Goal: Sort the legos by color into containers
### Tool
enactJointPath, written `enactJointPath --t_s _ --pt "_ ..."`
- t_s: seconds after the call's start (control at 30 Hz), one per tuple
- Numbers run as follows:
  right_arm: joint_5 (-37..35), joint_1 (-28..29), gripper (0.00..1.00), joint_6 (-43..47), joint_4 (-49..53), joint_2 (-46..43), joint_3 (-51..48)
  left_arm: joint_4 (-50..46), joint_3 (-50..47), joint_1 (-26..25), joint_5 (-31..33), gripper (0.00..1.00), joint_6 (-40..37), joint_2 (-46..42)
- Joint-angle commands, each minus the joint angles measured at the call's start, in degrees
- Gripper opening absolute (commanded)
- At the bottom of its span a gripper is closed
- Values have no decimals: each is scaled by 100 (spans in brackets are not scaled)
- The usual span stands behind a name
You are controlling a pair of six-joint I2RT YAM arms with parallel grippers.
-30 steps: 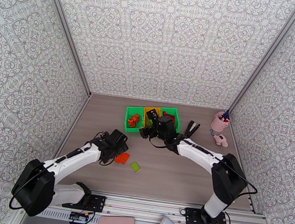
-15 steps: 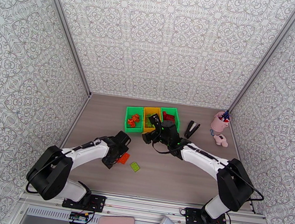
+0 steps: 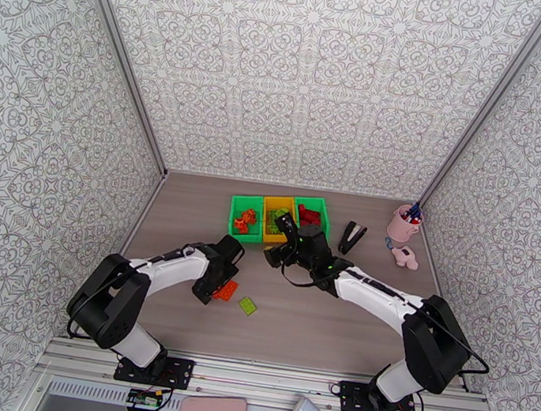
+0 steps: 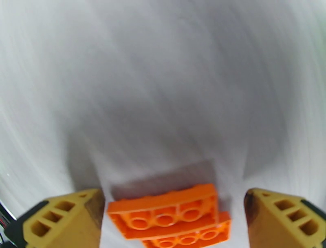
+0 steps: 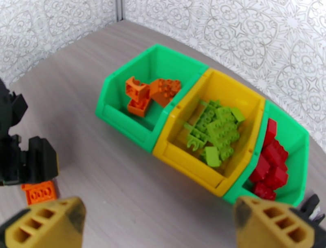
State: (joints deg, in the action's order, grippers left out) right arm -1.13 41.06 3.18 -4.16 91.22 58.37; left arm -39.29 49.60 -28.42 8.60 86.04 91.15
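1. The three joined open-top plastic bins point(image 5: 191, 163), green, yellow, green, stand toward the table's far side, holding orange, lime and red bricks in turn. Orange belongs in the left green bin.
2. The left gripper point(image 4: 173, 212) stands wide astride two overlapping flat orange studded bricks point(image 4: 163, 212) on the table. Best to lower squarely, close on one and lift straight.
3. The right gripper point(image 5: 163, 222) hangs wide and empty near the bins.
4. A small translucent lime brick point(image 3: 247, 305) lies near the orange pair.
5. White patterned wall panels point(image 3: 304, 71) enclose the grey wood-grain tabletop point(image 3: 334, 330), which is probably slick, so a nudged brick may skid.
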Motion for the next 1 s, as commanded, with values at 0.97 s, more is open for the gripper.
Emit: enactJointPath --t_s 0.97 --pt "132 -72 99 -194 205 -692 -317 -805 553 -11 133 61 -172 10"
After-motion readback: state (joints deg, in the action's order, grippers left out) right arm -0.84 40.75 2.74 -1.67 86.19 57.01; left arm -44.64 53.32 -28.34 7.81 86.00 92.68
